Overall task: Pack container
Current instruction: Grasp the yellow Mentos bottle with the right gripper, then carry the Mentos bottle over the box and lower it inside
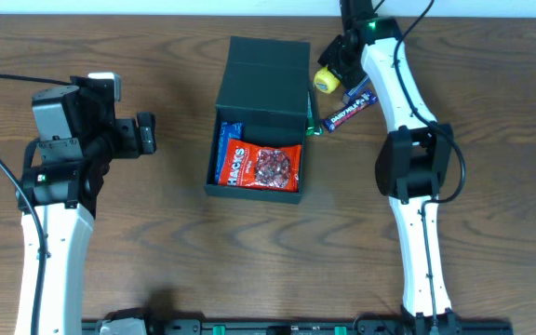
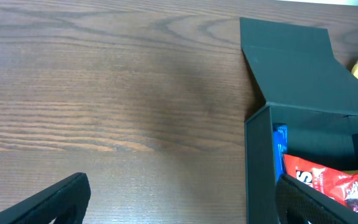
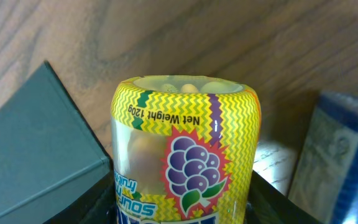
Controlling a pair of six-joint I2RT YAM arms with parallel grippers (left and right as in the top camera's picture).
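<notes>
The wooden surface (image 1: 156,242) fills my overhead view, with one arm at each side. At its middle stands the container (image 1: 261,191), dark and open, between the two arms and nearer the right one. Its lid (image 1: 268,70) is folded back on the far side, away from the arm bases.

The left fingers (image 1: 147,133) sit well to the left of the container, apart from it and pointed toward it. On the left wrist camera I see them spread wide, one at each lower corner of the picture, with bare wood and the container's edge between them. The right fingers (image 1: 329,74) are at the container's far right corner, just beside the lid, and they pinch a yellow tub (image 3: 185,143) from both sides. I cannot tell whether the tub touches the surface or hangs above it.

Inside the container, a red snack packet (image 1: 263,167) lies flat across the near end, its printed face up. A blue packet (image 1: 227,149) stands on edge along the left wall, partly tucked under the red one. Outside, to the right of the container and under the right arm, a purple chocolate bar (image 1: 352,105) lies at a slant on the surface, just beside the tub.

The tub is the smallest thing here. Up close on the right wrist camera it has a zigzag yellow label with a bunch of purple grapes, and pale pieces show through its clear end. A corner of the container is at its left and the bar is at its right.
</notes>
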